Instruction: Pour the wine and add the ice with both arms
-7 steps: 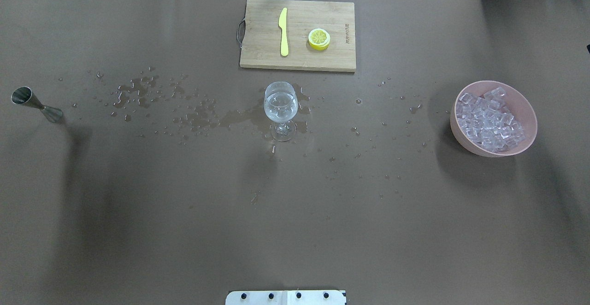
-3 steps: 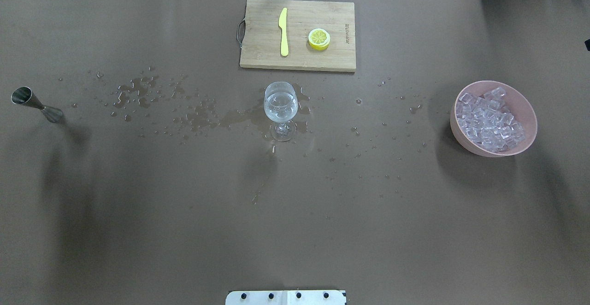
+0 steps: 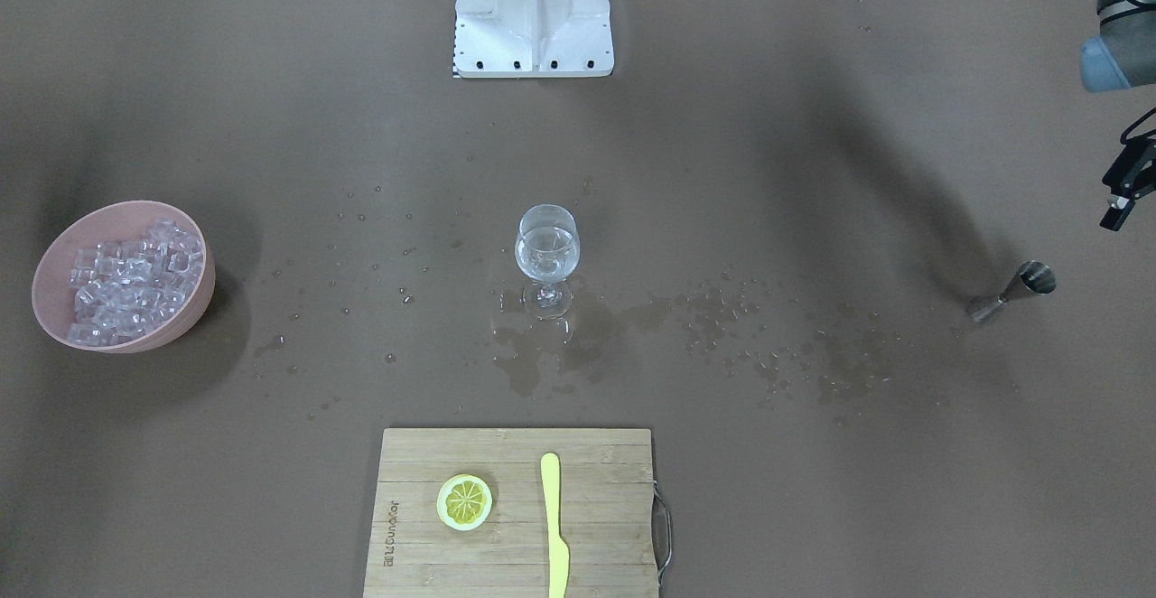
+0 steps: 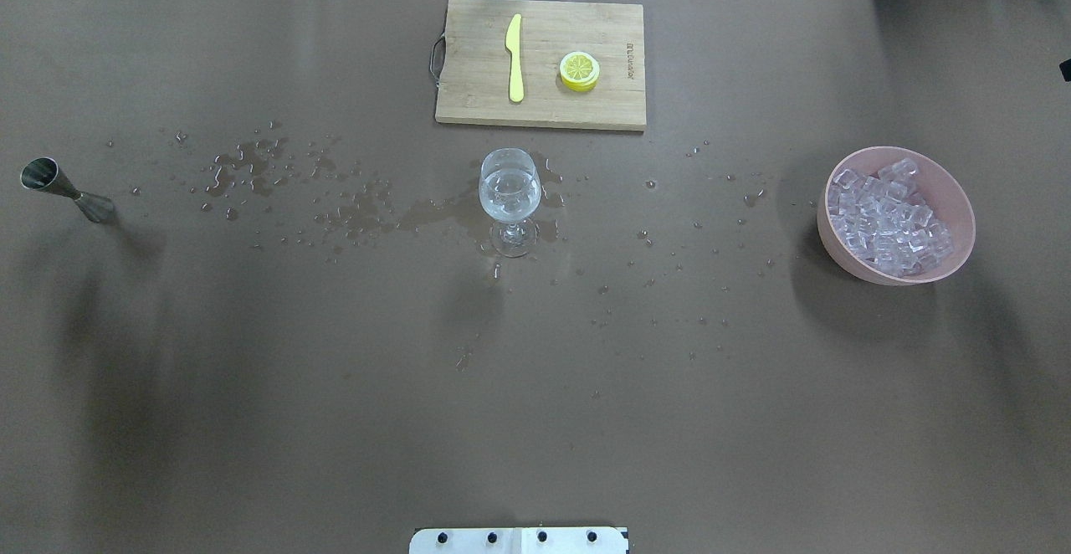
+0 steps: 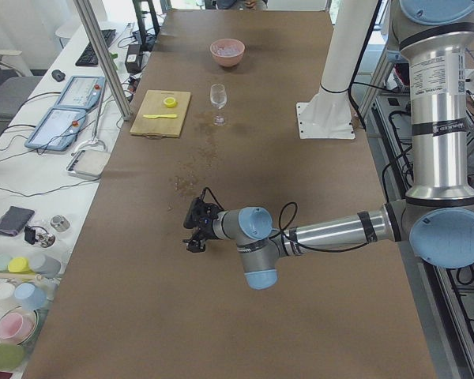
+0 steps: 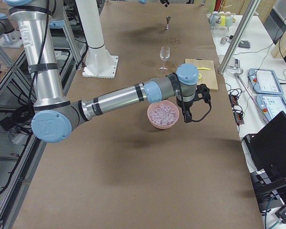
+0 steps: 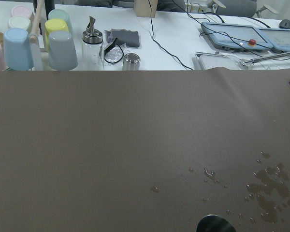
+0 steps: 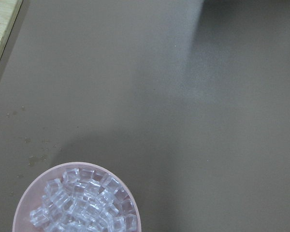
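The glass [image 4: 509, 194] stands upright mid-worktop [image 4: 535, 387] on a wet patch [image 3: 542, 354], with a little clear wine [image 3: 545, 256] low in it; whether any cubes sit in it already we cannot tell. The ice [image 4: 887, 219] is heaped in the pink bowl [image 4: 950, 188] well off to our right, and the jigger [image 4: 65, 190] stands well off to our left. The left fingers [image 5: 196, 235] hang above the worktop near the jigger without touching it, and the right fingers [image 6: 187, 113] hang just beside the bowl, clear of it. Both pairs are wide apart. We judge the ice hard, wet and slippery, each cube apt to squirt out of a pinch. We would take one from the top of the heap, square across two flat faces, and squeeze only lightly. The jigger looks light and stiff, and its narrow waist is the place to hold it. The glass is thin, top-heavy and on a wet footing, so we would drop cubes in from low over its rim and not knock it. The board [image 4: 468, 77], knife [image 4: 515, 56] and lemon [image 4: 579, 70] lie beyond the glass, out of the way.
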Motion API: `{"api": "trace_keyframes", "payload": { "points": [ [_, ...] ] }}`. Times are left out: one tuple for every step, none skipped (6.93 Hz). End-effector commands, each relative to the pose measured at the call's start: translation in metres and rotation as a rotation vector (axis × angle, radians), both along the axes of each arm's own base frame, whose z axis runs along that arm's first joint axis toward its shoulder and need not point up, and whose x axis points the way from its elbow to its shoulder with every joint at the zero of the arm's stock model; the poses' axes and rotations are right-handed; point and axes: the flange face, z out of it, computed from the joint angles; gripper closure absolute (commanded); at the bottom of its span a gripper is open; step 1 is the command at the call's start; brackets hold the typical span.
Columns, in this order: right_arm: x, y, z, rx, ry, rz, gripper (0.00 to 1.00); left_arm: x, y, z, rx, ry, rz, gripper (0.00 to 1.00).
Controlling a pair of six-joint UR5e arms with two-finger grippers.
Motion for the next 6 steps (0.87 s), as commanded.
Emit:
{"api": "trace_keyframes", "payload": {
  "points": [
    [0.0, 0.001, 0.002, -0.006, 0.0, 0.002, 0.0, 0.002, 0.002, 0.002, 0.017, 0.02, 0.003, 0.02],
    [0.0, 0.003, 0.005, -0.012, 0.0, 0.002, 0.0, -0.001, 0.005, 0.0, 0.058, 0.019, -0.007, 0.03],
    [0.0, 0.003, 0.005, -0.015, -0.001, 0.002, 0.0, -0.001, 0.001, 0.001, 0.065, 0.014, -0.032, 0.03],
    [0.0, 0.002, 0.005, -0.015, -0.001, 0.002, 0.0, 0.005, -0.008, -0.002, 0.07, 0.015, -0.028, 0.03],
    [-0.001, 0.001, 0.003, -0.018, -0.004, 0.005, 0.0, 0.008, -0.013, -0.001, 0.072, 0.014, -0.026, 0.03],
    [-0.003, -0.001, 0.004, -0.024, -0.004, 0.003, 0.0, 0.016, -0.015, -0.004, 0.081, 0.017, -0.014, 0.03]
  ]
}}
